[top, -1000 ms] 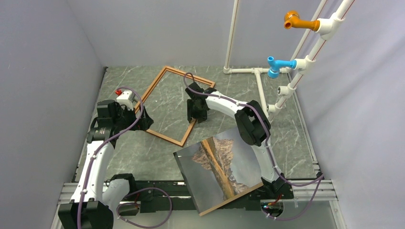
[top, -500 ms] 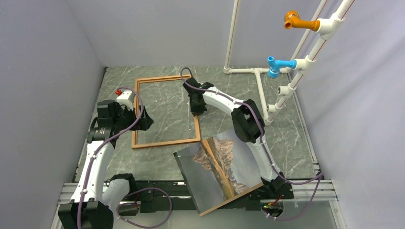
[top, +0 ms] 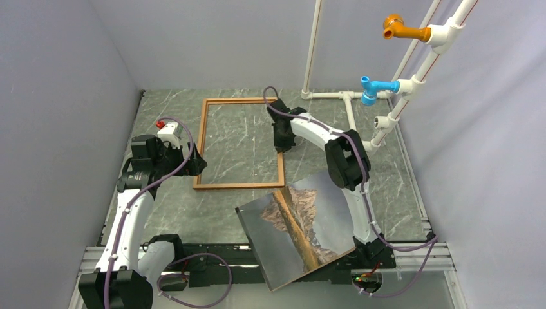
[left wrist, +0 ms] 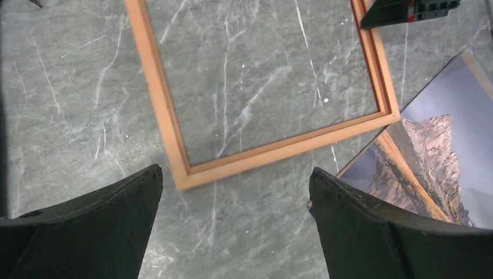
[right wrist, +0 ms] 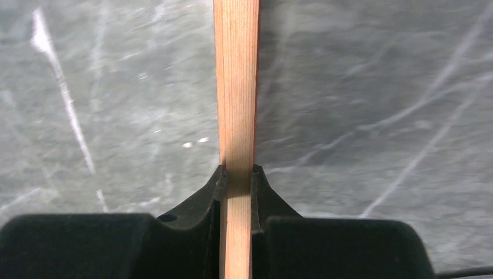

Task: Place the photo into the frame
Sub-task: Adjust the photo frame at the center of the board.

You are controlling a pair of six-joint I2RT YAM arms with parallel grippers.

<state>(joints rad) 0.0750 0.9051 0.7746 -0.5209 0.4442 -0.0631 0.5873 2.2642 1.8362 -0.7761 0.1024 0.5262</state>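
In the last second I have swung the frame [top: 239, 186] round. It lay skewed on the marble table [top: 393, 187] with one corner pointing to the far side. Now its rails run square to the table edges, and it has slid to the right, so it sits in the middle of the far half. My right gripper [top: 281, 143] did that. Its fingers have come together on the right-hand rail, and my right wrist view shows them pinching the thin wooden strip [right wrist: 235, 87] from both sides, the wood running straight out between the tips [right wrist: 237, 174]. My left gripper [top: 193, 164] has not moved. It hangs spread wide above the frame's near left corner [left wrist: 186, 174], touching nothing. The photo [top: 302, 232] lies where it was, picture side up and turned at an angle at the near edge, with the middle of its far edge close to the frame's near right corner; I cannot tell whether they touch. I judge the frame is now squared up and ready to take the print, and the photo itself is yet to be lifted, so my right gripper must let go of the rail first.
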